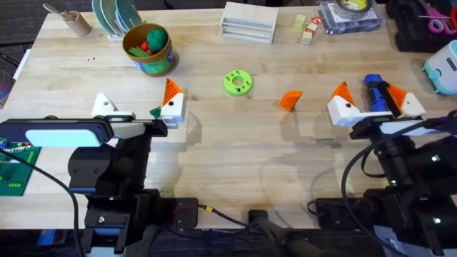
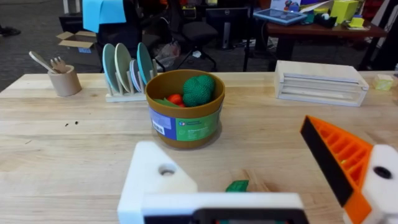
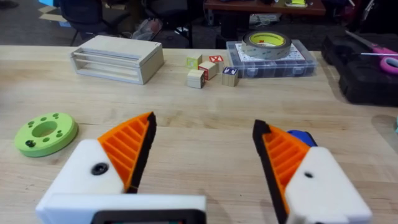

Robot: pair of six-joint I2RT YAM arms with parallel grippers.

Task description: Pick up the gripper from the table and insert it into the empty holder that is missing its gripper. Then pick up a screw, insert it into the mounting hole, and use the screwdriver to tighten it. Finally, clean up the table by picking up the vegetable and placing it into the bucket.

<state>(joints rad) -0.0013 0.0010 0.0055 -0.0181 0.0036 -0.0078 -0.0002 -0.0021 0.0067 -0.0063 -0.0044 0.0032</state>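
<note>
— Left gripper point(image 1: 136, 111)?
— Released, 1 orange pad only, on the right jaw; empty holder point(image 1: 106, 106) bare, left of frame.
— Right gripper point(image 1: 375, 103)?
— Spread wide near the screwdriver point(image 1: 373, 86), maybe not touching.
— Elsewhere?
— Loose gripper point(image 1: 290, 100) mid-table, right of centre. Vegetable point(image 1: 155, 112) between the left jaws. Bucket point(image 1: 147, 48) upper left.

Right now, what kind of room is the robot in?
Probably a robotics lab or workshop: a wooden worktable holds a screwdriver and a roll of tape, with office chairs behind.
</note>
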